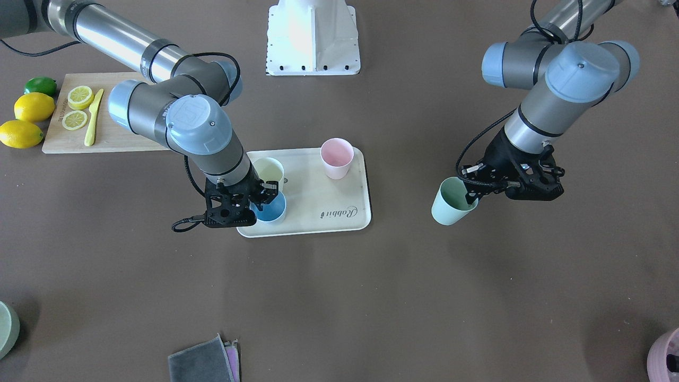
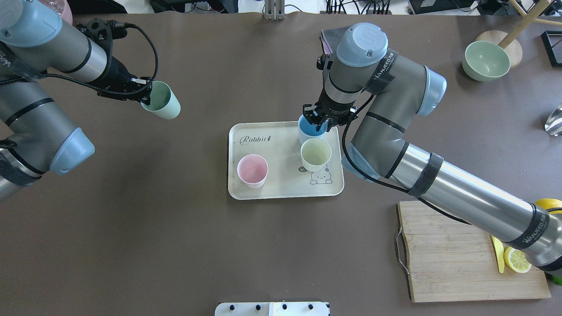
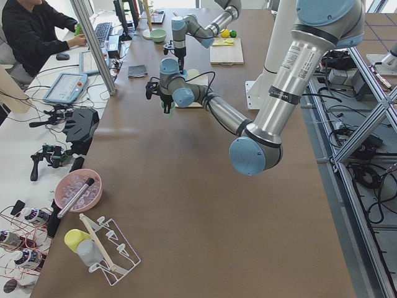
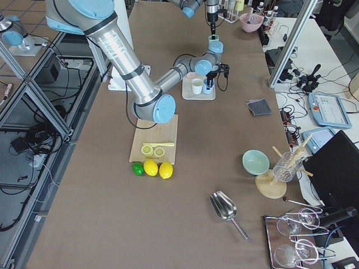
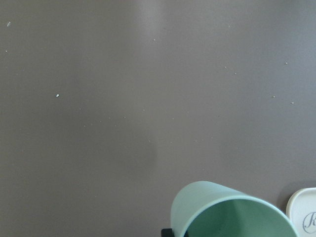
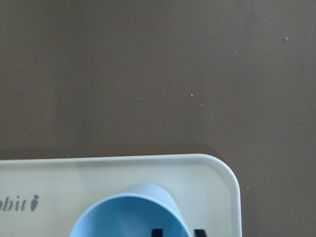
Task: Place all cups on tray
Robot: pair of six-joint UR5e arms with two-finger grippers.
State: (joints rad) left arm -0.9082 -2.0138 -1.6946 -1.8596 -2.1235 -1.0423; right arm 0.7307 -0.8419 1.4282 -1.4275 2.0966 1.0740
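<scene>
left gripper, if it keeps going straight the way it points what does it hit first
Probably bare table: the left gripper points down at a tilt with the green cup in it, so the cup would touch first. The tray sits off to the side.

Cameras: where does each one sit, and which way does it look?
Front-facing: across the table, facing the robot; both arms, cream rectangular tray.
Overhead: behind the robot, looking forward and down; both arms.
Exterior left: table end beside the left arm, looking along.
Exterior right: opposite end, right arm nearest.
Left wrist: looks down past the held mint green plastic cup.
Right wrist: looks down on the light blue plastic cup.
Shared: front-facing and overhead both show the tray.
</scene>
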